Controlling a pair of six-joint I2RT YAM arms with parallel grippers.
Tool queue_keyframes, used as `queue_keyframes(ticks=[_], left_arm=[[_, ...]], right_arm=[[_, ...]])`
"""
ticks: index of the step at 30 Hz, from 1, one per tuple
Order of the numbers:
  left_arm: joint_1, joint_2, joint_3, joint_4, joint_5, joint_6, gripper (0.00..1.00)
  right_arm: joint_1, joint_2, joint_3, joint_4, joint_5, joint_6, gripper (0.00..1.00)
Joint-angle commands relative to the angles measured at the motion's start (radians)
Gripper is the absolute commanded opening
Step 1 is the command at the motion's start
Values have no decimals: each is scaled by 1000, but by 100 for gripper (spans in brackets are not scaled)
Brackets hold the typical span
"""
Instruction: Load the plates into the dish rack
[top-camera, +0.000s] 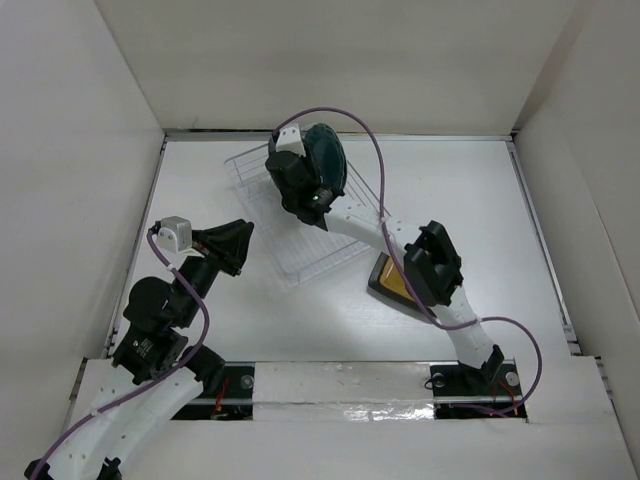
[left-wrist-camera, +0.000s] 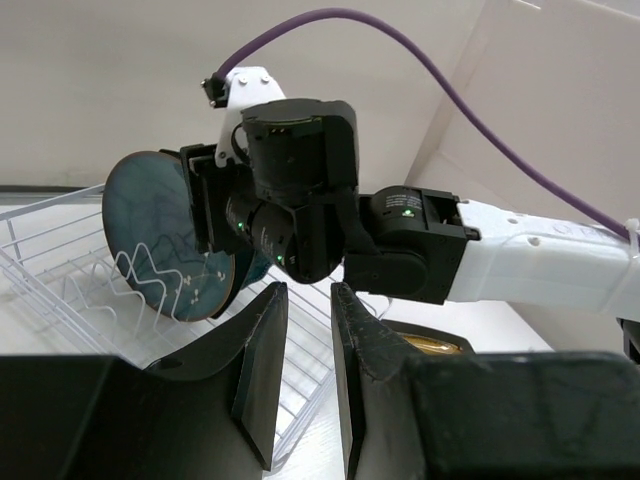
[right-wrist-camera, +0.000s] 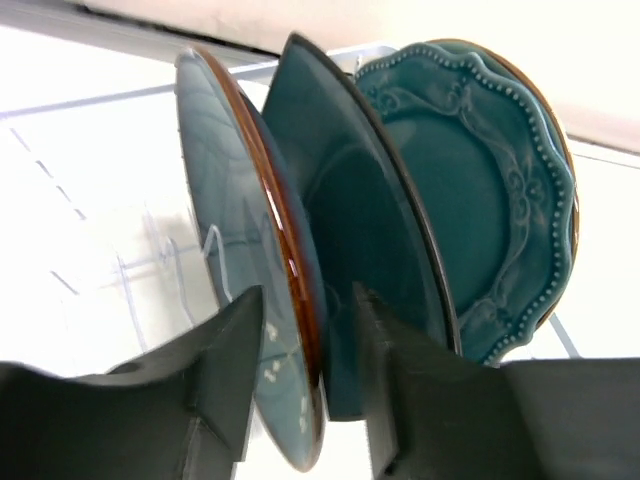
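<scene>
The clear dish rack (top-camera: 300, 245) lies at the centre back. Three plates stand on edge in it: a round brown-rimmed plate with a flower motif (right-wrist-camera: 225, 200), a plain dark teal plate (right-wrist-camera: 350, 190) and a teal scalloped plate (right-wrist-camera: 480, 180). My right gripper (right-wrist-camera: 308, 295) straddles the lower rim of the flower plate, with a small gap showing at the right finger. From above it (top-camera: 308, 178) sits beside the plates (top-camera: 328, 160). The black-rimmed amber square plate (top-camera: 387, 281) lies flat under my right forearm. My left gripper (top-camera: 243, 245) is slightly open and empty, left of the rack. A fifth plate is not in view.
White walls enclose the table (top-camera: 480, 200) on three sides. The right arm (left-wrist-camera: 520, 260) stretches across the rack's near right corner and above the amber plate (left-wrist-camera: 435, 343). A purple cable (top-camera: 375, 160) loops above the rack. Rack ribs (left-wrist-camera: 150, 270) stand in front of the flower plate.
</scene>
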Motion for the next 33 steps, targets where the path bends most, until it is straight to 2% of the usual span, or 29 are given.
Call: queue_keyframes(ticks=[1,6,8,9,10,11,12,13,14,16,17,19,20,22,23,24,25,26,27,30,33], left_arm=[[3,10,-2,45,10,-6,21],[3,10,-4,45,12,-6,21],[3,10,-4,45,16,-6,21],[3,10,-4,45,16,-6,21],[3,9,-4,45,16,-8,21],[3,9,-4,45,16,-8,21],[3,7,-4,45,18,-8,21],[3,7,-4,47,21,-8,21],[3,7,-4,45,21,-9,21],[3,6,-4,47,27,-12,21],[3,6,-4,48,28,-12,21],[3,6,-4,52,39,-15,21],[3,6,-4,52,39,-15,21],[3,9,-6,53,44,-15,21],[3,12,-6,55,44,-18,21],[3,13,-4,55,45,-18,21],[3,16,-4,53,48,-18,21],[3,16,-4,53,48,-18,21],[3,16,-4,52,48,-18,21],[3,12,-6,53,50,-17,21],[3,6,-6,52,45,-18,21]], right_arm=[[10,-117,-23,96,-9,51,51],[0,-322,-179,131,-104,109,64],[-22,-404,-320,183,-125,135,65],[-33,-498,-380,195,-162,176,65],[-49,-554,-526,242,-191,201,61],[-67,-609,-611,270,-223,235,29],[-117,-669,-697,292,-283,309,10],[-145,-790,-784,327,-308,348,0],[-176,-853,-963,344,-325,388,0],[-272,-1037,-1133,352,-368,488,0],[-306,-1094,-1275,332,-392,546,0],[-406,-1207,-1392,282,-412,589,0],[-441,-1319,-1438,204,-412,606,0],[-542,-1425,-1544,86,-414,644,0],[-576,-1517,-1601,59,-443,660,5],[-610,-1553,-1601,41,-464,664,15],[-642,-1576,-1641,19,-486,670,26],[-706,-1590,-1653,-27,-503,678,45],[-739,-1593,-1664,-39,-542,681,53],[-851,-1563,-1692,-76,-647,675,63],[-921,-1513,-1718,-65,-772,681,68]])
